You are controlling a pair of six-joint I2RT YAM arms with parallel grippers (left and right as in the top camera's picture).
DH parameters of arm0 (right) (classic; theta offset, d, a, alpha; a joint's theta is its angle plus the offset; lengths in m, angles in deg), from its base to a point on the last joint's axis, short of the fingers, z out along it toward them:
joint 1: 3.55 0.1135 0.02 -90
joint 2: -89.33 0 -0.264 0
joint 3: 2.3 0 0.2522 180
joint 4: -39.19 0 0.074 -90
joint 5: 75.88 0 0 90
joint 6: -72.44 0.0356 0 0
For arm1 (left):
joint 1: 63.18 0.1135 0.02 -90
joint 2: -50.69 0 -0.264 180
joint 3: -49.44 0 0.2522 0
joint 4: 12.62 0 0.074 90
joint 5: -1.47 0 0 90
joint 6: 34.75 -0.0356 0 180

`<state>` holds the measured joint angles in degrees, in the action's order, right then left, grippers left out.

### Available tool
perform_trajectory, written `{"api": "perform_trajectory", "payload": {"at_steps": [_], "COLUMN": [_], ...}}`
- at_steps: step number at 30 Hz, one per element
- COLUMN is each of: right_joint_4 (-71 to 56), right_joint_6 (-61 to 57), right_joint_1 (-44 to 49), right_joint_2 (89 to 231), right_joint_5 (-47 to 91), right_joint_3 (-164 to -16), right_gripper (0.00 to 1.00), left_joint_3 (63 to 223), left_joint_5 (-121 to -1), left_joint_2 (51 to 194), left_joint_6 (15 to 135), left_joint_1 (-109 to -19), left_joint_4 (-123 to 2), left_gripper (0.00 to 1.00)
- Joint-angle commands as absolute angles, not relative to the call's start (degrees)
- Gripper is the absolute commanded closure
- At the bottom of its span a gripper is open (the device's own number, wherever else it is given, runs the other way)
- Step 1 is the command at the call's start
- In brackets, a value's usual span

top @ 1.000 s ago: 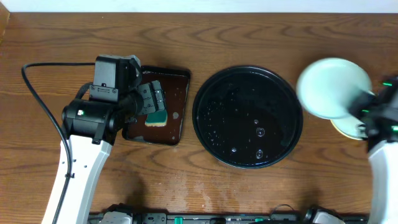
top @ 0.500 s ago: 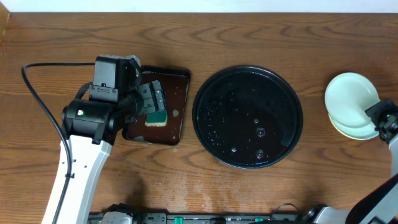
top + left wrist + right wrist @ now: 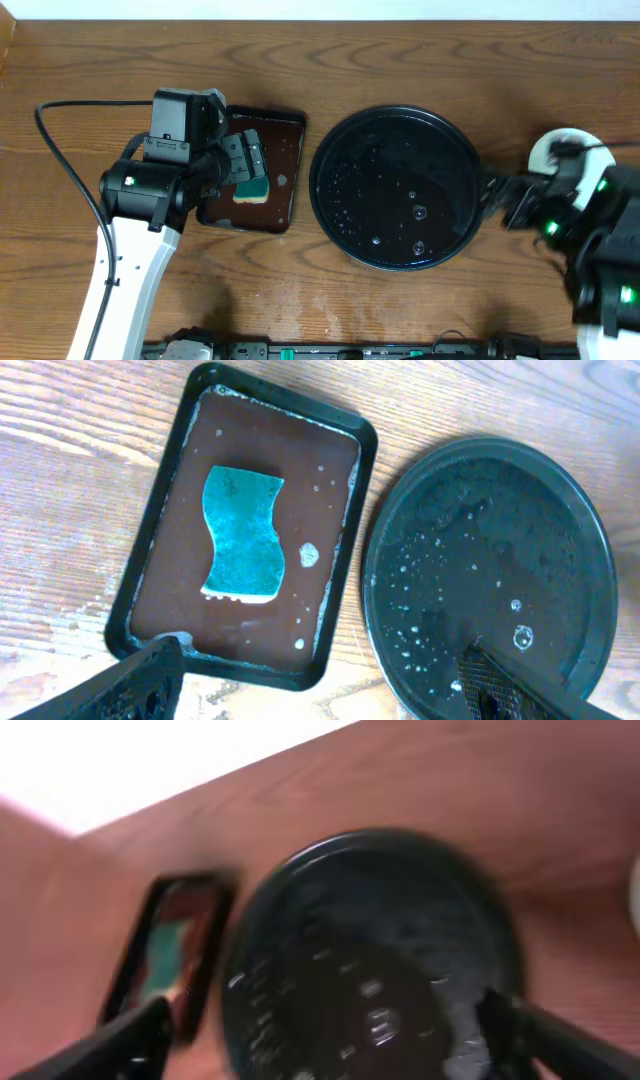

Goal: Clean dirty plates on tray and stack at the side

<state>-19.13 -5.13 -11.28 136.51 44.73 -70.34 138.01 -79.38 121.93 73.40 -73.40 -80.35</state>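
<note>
The black tray (image 3: pixel 400 150) lies mid-table, wet with droplets and bearing no plates; it also shows as the tray (image 3: pixel 500 540) and, blurred, the tray (image 3: pixel 370 920). The plates (image 3: pixel 548 146) sit stacked to its right, partly hidden under my right arm; much of the top plate's pale face shows. My right gripper (image 3: pixel 497 200) stands open and holds nothing at the tray's right edge, pointing left, seen again as the gripper (image 3: pixel 330 1040). My left gripper (image 3: pixel 243 160) hangs open above the teal sponge (image 3: pixel 243 535), with nothing between its fingers (image 3: pixel 140 680).
A rectangular dark brown tray (image 3: pixel 285 130) left of the black tray holds the sponge (image 3: pixel 255 190) and some drops. A black cable (image 3: pixel 60 150) loops at the far left. The table's back edge runs along the top.
The right gripper set the mint plate on the stack at the right, opened, and swung back left to the black tray's edge. The left arm has not moved.
</note>
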Motion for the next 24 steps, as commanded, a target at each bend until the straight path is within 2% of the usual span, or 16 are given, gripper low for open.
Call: {"api": "perform_trajectory", "payload": {"at_steps": [1,7,13,24], "right_joint_4": [-21.23,-25.97,-27.37,-7.33], "right_joint_6": [-6.71,-9.50,-9.96,-9.96], "right_joint_1": [-5.71,-3.48,-1.81,-3.24], "right_joint_2": [131.52,126.37,124.18,96.88], "right_joint_5": [46.07,38.22,24.10,20.76], "right_joint_3": [-70.56,-70.56,-68.77,-40.62], "right_gripper": [0.01,0.01,0.01,0.01], "left_joint_3": [138.97,138.97,138.97,138.97], "left_joint_5": [-78.66,-78.66,-78.66,-78.66], "left_joint_2": [122.02,122.02,122.02,122.02], "left_joint_6": [73.27,73.27,73.27,73.27], "left_joint_1": [-73.33,-73.33,-73.33,-73.33], "left_joint_4": [-80.55,-80.55,-80.57,-80.55], "left_gripper": [0.12,0.12,0.12,0.11]}}
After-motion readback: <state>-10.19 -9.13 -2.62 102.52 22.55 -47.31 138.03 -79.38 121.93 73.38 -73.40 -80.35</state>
